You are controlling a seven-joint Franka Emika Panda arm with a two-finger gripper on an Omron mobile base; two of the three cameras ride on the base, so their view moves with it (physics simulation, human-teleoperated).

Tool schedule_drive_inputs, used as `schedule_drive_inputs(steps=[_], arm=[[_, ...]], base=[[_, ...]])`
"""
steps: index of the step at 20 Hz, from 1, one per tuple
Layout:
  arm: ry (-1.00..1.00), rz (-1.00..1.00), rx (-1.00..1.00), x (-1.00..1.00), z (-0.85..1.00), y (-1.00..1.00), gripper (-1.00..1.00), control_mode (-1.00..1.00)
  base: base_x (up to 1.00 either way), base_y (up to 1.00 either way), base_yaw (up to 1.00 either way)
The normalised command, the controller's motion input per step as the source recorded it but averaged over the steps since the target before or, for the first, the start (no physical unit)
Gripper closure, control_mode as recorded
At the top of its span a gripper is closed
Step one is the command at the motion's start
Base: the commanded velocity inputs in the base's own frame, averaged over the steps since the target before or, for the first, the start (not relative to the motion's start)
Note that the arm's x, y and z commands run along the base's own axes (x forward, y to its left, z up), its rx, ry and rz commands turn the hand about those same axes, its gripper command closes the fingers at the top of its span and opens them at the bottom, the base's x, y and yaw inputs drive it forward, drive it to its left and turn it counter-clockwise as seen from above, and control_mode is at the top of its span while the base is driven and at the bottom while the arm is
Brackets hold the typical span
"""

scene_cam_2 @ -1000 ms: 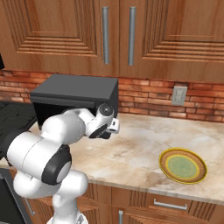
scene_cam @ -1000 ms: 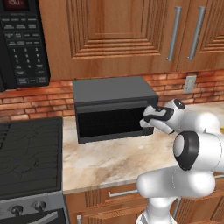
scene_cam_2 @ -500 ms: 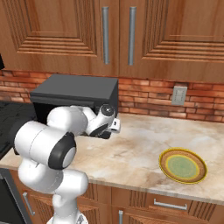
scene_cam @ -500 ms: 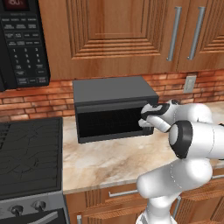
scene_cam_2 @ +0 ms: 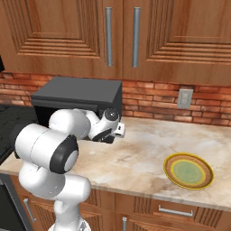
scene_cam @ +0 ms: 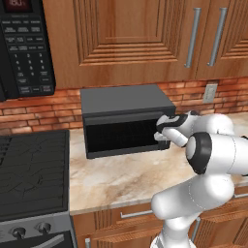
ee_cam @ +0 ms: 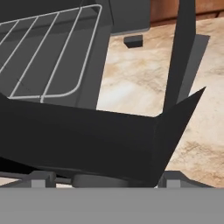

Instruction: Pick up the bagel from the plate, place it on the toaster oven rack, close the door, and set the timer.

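The dark grey toaster oven [scene_cam: 123, 99] stands on the counter against the brick wall. My gripper [scene_cam: 162, 133] is at its right front corner, seen from the other side as the gripper [scene_cam_2: 118, 131]. In the hand view the oven's black front panel crosses the picture at a tilt, its knob between my gripper's [ee_cam: 107, 178] widely spread fingertips. Past the panel's edge lies the wire toaster oven rack [ee_cam: 48, 52]; the part I see is bare. From the left the door [scene_cam: 127, 136] covers the oven's front. The yellow plate [scene_cam_2: 188, 171] lies bare at the right. The bagel is hidden.
A black microwave [scene_cam: 24, 48] hangs at the upper left above a dark stove [scene_cam: 29, 174]. Wooden cabinets with steel handles [scene_cam_2: 108, 36] hang over the marble counter [scene_cam: 121, 174]. A wall outlet [scene_cam_2: 185, 98] sits on the brick behind the plate.
My elbow has swung up and toward the oven, while the hand has stayed at the oven's right front corner. The plate has not moved.
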Motion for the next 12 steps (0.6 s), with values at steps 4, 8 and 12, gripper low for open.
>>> schedule_drive_inputs(steps=[4, 8, 12], arm=[[0.00, 0.00, 0.00, 0.21, -0.12, -0.05, 1.00, -1.00], [0.00, 0.03, 0.00, 0.32, -0.07, -0.31, 1.00, -1.00], [0.00, 0.09, 0.05, 0.33, -0.06, -0.50, 1.00, -1.00]], base=[[0.00, 0.00, 0.00], [0.00, 0.00, 0.00], [0.00, 0.00, 0.00]])
